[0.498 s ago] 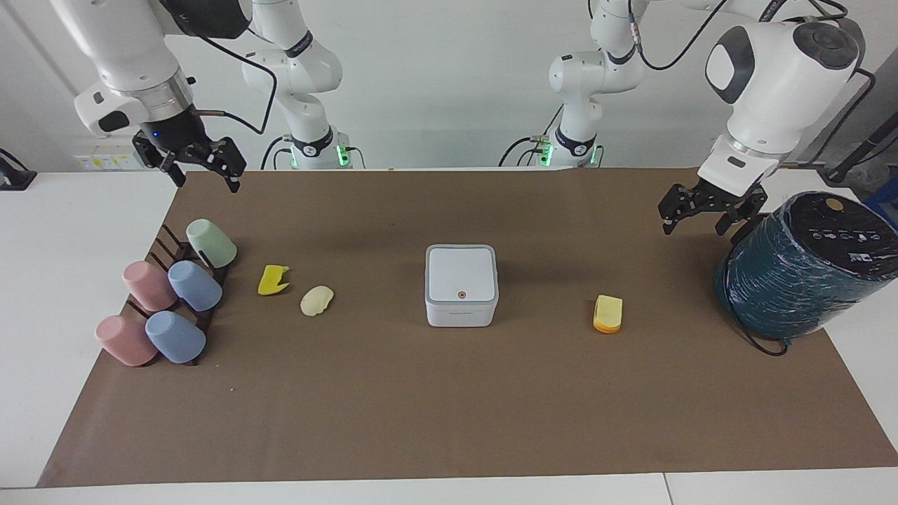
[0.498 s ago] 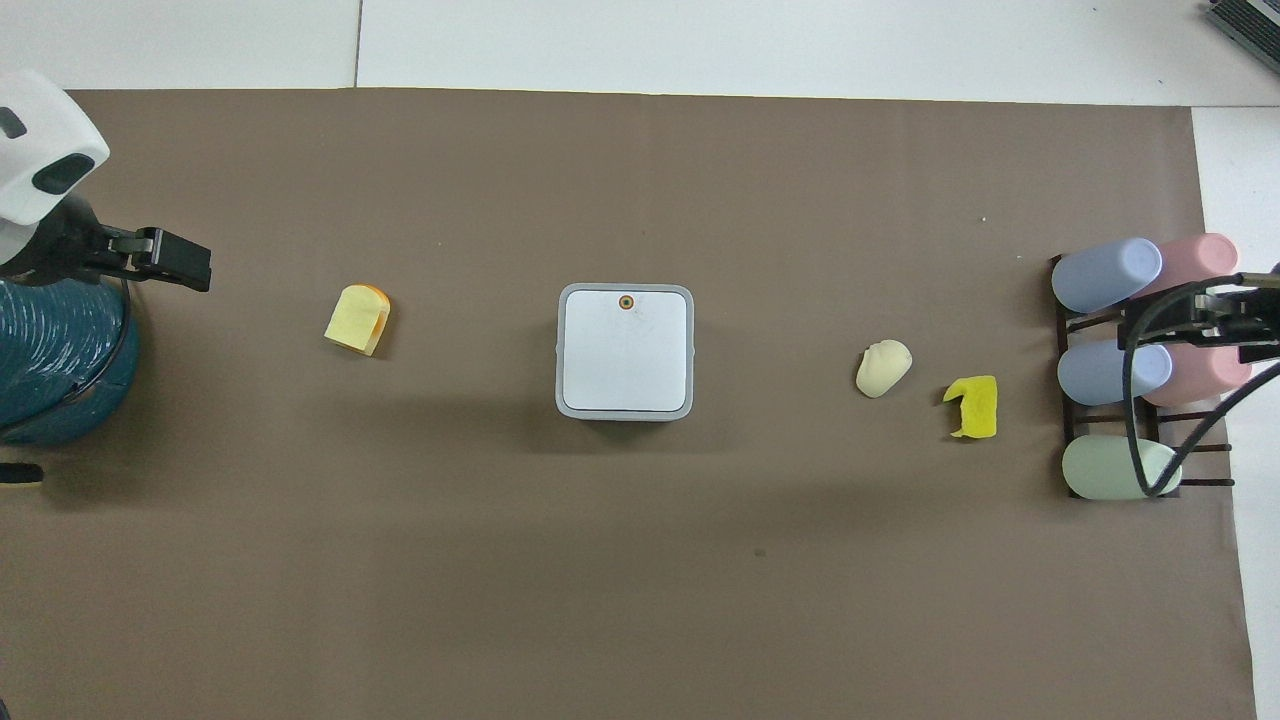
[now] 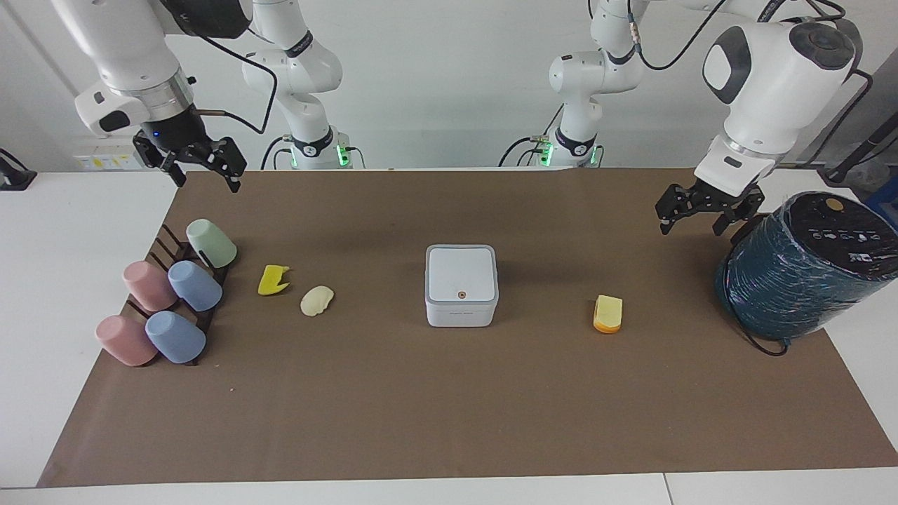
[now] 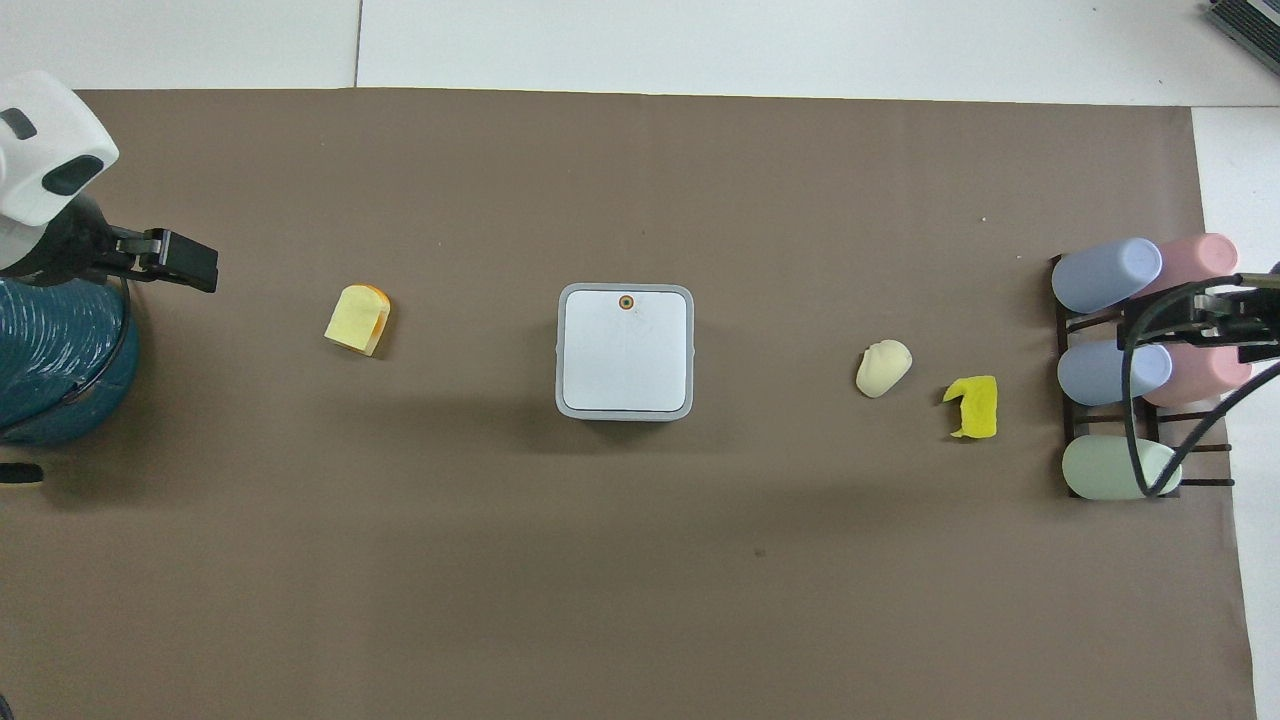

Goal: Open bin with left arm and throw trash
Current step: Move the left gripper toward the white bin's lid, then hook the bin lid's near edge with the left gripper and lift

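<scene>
White table [image 3: 63, 231], brown mat [image 3: 449, 407]

The bin [image 3: 461, 285] stands at the middle of the mat [image 3: 449, 421], lid closed. One scrap [image 3: 607, 313] lies toward the left arm's end, between the bin and the wrapped cylinder [image 3: 807, 266]. Two scraps [image 3: 317, 300] [image 3: 272, 279] lie side by side toward the right arm's end, between the bin and the cup rack [image 3: 172, 301].

Teal cylinder [image 4: 50, 370] cut by overhead edge; right end effector [image 4: 1235, 325] partly out of overhead view.
</scene>
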Motion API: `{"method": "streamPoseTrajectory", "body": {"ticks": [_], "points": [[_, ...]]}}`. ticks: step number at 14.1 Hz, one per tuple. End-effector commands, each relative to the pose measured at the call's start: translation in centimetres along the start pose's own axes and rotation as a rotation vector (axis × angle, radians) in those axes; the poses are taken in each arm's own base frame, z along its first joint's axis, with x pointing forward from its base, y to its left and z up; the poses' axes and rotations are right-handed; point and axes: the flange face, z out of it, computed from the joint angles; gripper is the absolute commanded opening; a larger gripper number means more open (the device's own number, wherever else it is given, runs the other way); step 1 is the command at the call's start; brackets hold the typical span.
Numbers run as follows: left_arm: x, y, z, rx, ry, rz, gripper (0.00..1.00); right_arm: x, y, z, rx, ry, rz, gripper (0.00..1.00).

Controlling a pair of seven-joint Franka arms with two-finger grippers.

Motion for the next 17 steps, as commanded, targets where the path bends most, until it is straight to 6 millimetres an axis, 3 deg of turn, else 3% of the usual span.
{"method": "streamPoseTrajectory", "body": {"ticks": [1, 2, 5, 6, 10, 17], "points": [[-0.4, 2.2, -0.4, -0.01, 0.041, 0.014, 1.0, -0.7, 0.4, -0.2, -0.02, -0.002, -0.021, 1.0], [-0.4, 3.4, -0.3, -0.012, 0.041, -0.015, 0.92, -0.7, 0.6, -0.1, -0.018, -0.005, -0.018, 1.0], [-0.4, 8.3, 0.1, -0.031, 0.065, -0.154, 0.44, -0.5, 0.8, -0.2, -0.017, 0.007, -0.006, 1.0], [-0.7, 10.0, 0.3, -0.055, 0.088, -0.208, 0.38, -0.5, 0.8, -0.2, -0.017, 0.007, -0.006, 1.0], [-1.6, 16.0, 2.9, -0.181, 0.178, -0.413, 0.17, -0.5, 1.2, 0.0, -0.017, 0.006, 0.0, 1.0], [-1.4, 24.0, 7.8, -0.341, 0.262, -0.586, 0.14, -0.5, 0.9, 0.0, -0.014, 0.008, -0.001, 1.0]]}}
